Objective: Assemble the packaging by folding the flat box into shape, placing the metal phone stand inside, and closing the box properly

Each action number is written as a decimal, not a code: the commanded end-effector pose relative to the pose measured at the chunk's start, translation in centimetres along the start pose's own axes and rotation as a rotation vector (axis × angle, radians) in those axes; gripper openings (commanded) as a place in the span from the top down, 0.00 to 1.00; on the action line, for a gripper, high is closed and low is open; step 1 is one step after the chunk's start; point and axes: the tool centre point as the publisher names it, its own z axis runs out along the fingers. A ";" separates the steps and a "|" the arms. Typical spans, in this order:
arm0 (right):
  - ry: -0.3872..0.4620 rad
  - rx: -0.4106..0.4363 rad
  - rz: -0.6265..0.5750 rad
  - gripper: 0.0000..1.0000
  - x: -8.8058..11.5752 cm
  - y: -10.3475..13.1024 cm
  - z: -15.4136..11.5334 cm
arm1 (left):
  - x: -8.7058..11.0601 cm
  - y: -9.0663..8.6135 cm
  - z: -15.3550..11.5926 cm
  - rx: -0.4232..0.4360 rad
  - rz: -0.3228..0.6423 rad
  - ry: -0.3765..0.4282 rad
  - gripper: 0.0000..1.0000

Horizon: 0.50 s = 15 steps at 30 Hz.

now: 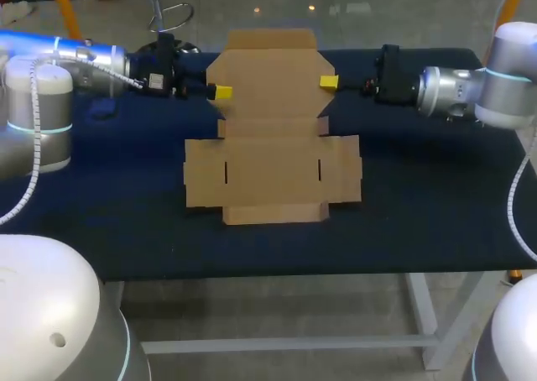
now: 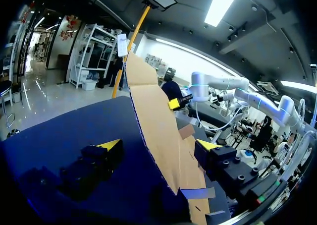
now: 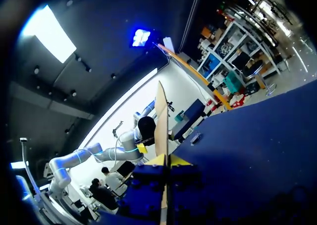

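Your right tool (image 1: 328,82) was pinched shut on one side edge of the flat brown cardboard box blank (image 1: 273,146), with a tip on each face. Your left tool (image 1: 222,91) stood wide open, the opposite edge just sitting between its fingers. The blank was held up over the dark blue table (image 1: 436,196), spanning the gap between both tools. I reckon it's light and thin and will flop at the scored creases, so grab the edges near a fold, not the flap tips.

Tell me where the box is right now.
In the head view the box is held unfolded over the middle of the table, its far panel between the left claw and right claw at its side edges.
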 end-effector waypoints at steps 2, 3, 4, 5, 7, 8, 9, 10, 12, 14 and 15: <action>0.009 -0.001 -0.016 1.00 0.0 0.5 0.2 | -0.4 -0.3 0.4 0.009 0.006 0.018 0.00; 0.012 -0.002 -0.019 1.00 0.0 0.5 0.2 | -0.4 -0.3 0.4 0.011 0.008 0.021 0.00; 0.015 -0.003 -0.021 1.00 0.0 0.6 0.2 | -0.4 -0.4 0.5 0.017 0.010 0.021 0.00; 0.016 -0.003 -0.023 1.00 -0.1 0.7 0.2 | -0.4 -0.4 0.5 0.025 0.018 0.024 0.00; 0.022 -0.005 -0.025 1.00 -0.2 1.0 0.3 | -0.5 -0.4 0.6 0.036 0.023 0.027 0.00; 0.022 -0.005 -0.027 1.00 -0.3 1.0 0.4 | -0.5 -0.4 0.7 0.039 0.024 0.026 0.00; 0.024 -0.008 -0.028 1.00 -0.3 1.1 0.4 | -0.5 -0.4 0.7 0.045 0.026 0.031 0.00; 0.025 -0.009 -0.029 1.00 -0.3 1.2 0.4 | -0.5 -0.5 0.8 0.045 0.027 0.032 0.01; 0.028 -0.010 -0.030 1.00 -0.4 1.4 0.5 | -0.4 -0.6 1.1 0.043 0.029 0.034 0.04; 0.033 -0.008 -0.031 1.00 -0.4 1.4 0.6 | -0.4 -0.7 1.4 0.039 0.033 0.035 0.07; 0.035 -0.006 -0.032 1.00 -0.3 1.4 0.7 | -0.4 -0.8 1.5 0.038 0.035 0.035 0.08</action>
